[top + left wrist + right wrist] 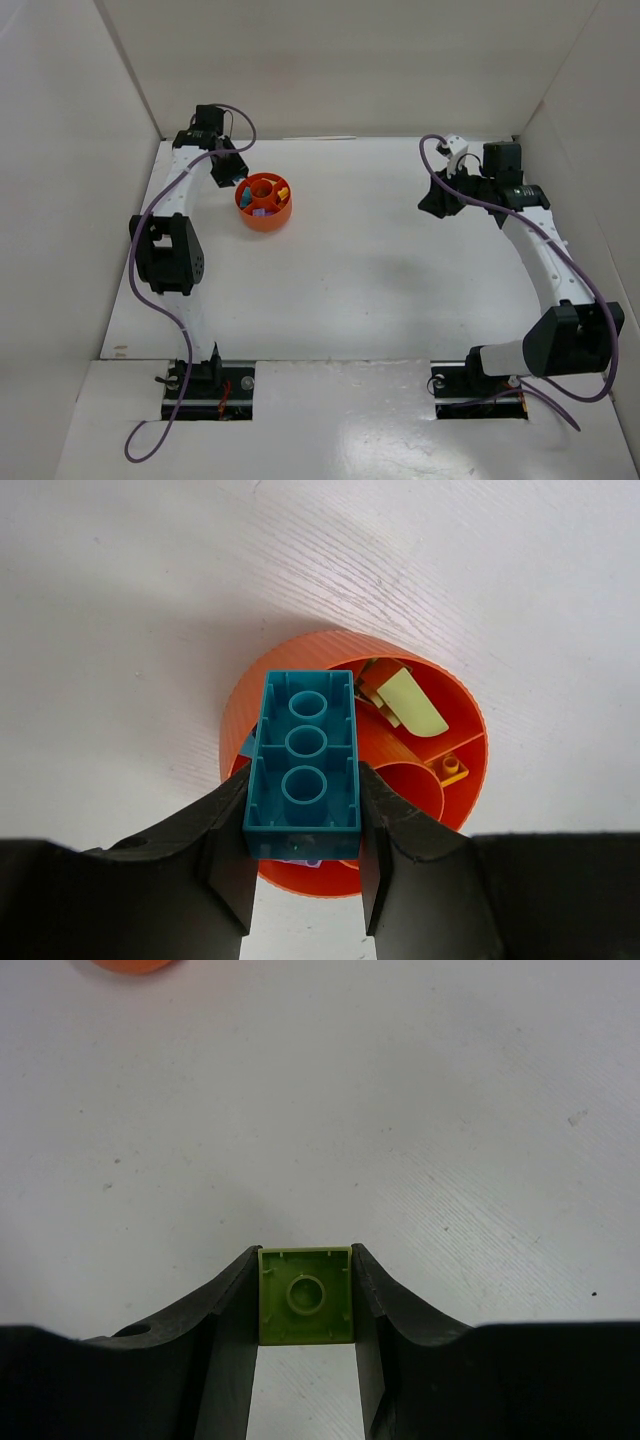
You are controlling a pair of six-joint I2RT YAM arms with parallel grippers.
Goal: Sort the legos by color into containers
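The round orange-red dish [264, 224] stands at the back left of the table, its containers [415, 742] set around a central hub. Directly above its left side, my left gripper [303, 802] is shut on a cyan lego [303, 765], held underside up. In the dish lie a pale yellow lego [412, 702], a small orange one [450, 767] and a purple one [260, 211]. At the back right my right gripper [305, 1258] is shut on a lime green lego [305, 1295] above bare table, far from the dish [135, 964]. In the top view the left gripper [232, 172] and right gripper [435, 200] stand far apart.
White walls [60, 150] close in the table on the left, back and right. The left arm's black elbow [168, 255] stands near the left edge. Purple cables [590, 290] run along both arms. Both bases sit at the near edge.
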